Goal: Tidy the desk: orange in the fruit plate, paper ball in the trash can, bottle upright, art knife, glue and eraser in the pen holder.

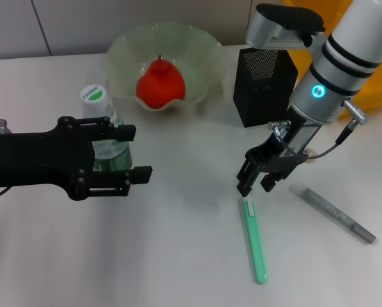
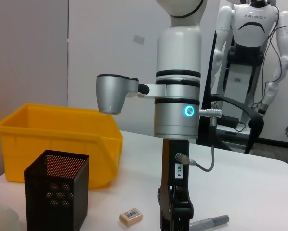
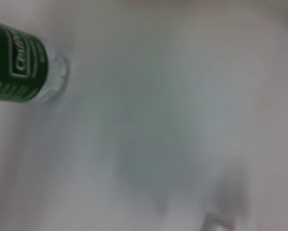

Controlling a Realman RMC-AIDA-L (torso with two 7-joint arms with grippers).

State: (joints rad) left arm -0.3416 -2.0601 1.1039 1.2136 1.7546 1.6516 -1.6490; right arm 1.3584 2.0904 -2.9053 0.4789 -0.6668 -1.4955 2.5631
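As we look down from the head, our left gripper (image 1: 135, 153) spreads wide in front of the upright clear bottle (image 1: 103, 131); our right gripper (image 1: 255, 182), narrowly parted, hovers over the green art knife (image 1: 255, 240). In the left wrist view, the tan eraser (image 2: 131, 216) lies on the white desk (image 2: 259, 192) beside the black mesh pen holder (image 2: 55, 192).

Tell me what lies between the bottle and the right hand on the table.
Nothing: in the head view the table is bare between the upright bottle and the right hand, which hangs above the green art knife.

White desk (image 1: 178, 256), grey wall (image 2: 28, 48), humanoid robot (image 2: 257, 57) behind
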